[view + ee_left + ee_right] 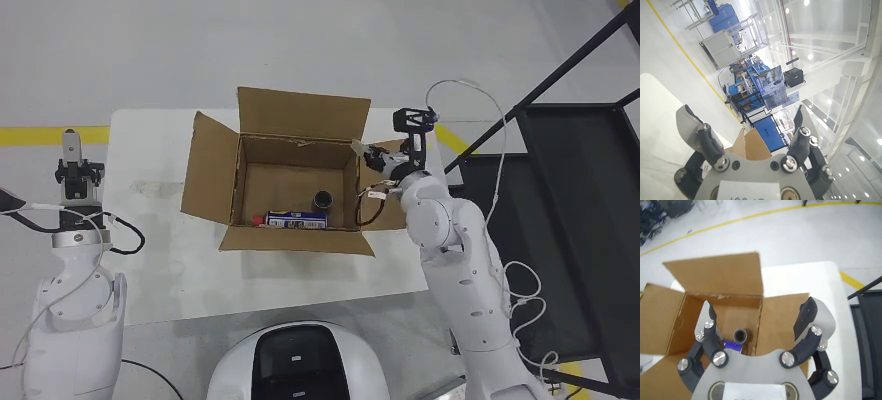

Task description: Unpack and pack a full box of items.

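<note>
An open cardboard box (300, 150) stands in the middle of the white table (160, 270), all flaps folded out. On its floor stand a dark cylinder (323, 200) and a flat blue-and-white packet (295, 218). My right gripper (415, 120) hangs open above the box's right side. In the right wrist view its fingers (808, 313) straddle the right wall, with the cylinder (740, 336) and the blue packet (730, 344) below. My left gripper (77, 168) is at the table's left edge, open and empty (744, 117), apart from the box, with a box flap (751, 144) behind it.
A black metal stair frame (570, 190) stands close by the table's right side, next to my right arm. Yellow floor lines (30, 135) run past the table's far side. Bare table surface lies left of and in front of the box.
</note>
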Controlling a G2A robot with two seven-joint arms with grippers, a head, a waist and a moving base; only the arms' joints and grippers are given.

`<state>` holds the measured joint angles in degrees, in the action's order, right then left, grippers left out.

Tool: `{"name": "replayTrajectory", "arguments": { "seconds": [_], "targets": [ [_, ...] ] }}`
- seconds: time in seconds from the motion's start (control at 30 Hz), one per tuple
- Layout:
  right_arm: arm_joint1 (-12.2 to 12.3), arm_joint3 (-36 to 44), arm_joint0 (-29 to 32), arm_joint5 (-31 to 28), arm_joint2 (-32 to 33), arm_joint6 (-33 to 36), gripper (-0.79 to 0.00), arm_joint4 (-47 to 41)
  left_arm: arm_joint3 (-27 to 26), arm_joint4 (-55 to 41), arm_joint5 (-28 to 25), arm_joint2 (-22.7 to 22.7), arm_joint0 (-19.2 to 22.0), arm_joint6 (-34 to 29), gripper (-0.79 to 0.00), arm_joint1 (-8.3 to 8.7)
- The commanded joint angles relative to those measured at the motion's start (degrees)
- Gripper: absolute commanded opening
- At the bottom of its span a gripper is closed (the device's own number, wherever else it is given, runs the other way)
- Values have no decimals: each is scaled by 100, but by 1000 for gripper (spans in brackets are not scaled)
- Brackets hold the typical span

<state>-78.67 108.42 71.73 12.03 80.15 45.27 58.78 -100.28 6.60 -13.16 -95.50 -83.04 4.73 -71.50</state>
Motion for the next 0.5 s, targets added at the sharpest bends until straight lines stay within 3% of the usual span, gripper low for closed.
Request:
{"name": "replayTrajectory", "arguments": {
  "seconds": [0.0, 0.13, 0.23, 0.3, 0.47],
  "targets": [
    [6, 4, -32, -147, -70, 573, 0, -329, 0, 0, 0, 0, 0, 0, 0, 0],
    [35, -264, -214, -447, -422, 1468, 0, -192, 0, 0, 0, 0, 0, 0, 0, 0],
    [16, -677, -405, -354, -729, 1824, 0, -148, 0, 0, 0, 0, 0, 0, 0, 0],
    [1, -1055, -517, -287, -1027, 1621, 0, 340, 0, 0, 0, 0, 0, 0, 0, 0],
    [-126, -2000, -885, -38, -1595, 1280, 0, 246, 0, 0, 0, 0, 0, 0, 0, 0]
  ]
}}
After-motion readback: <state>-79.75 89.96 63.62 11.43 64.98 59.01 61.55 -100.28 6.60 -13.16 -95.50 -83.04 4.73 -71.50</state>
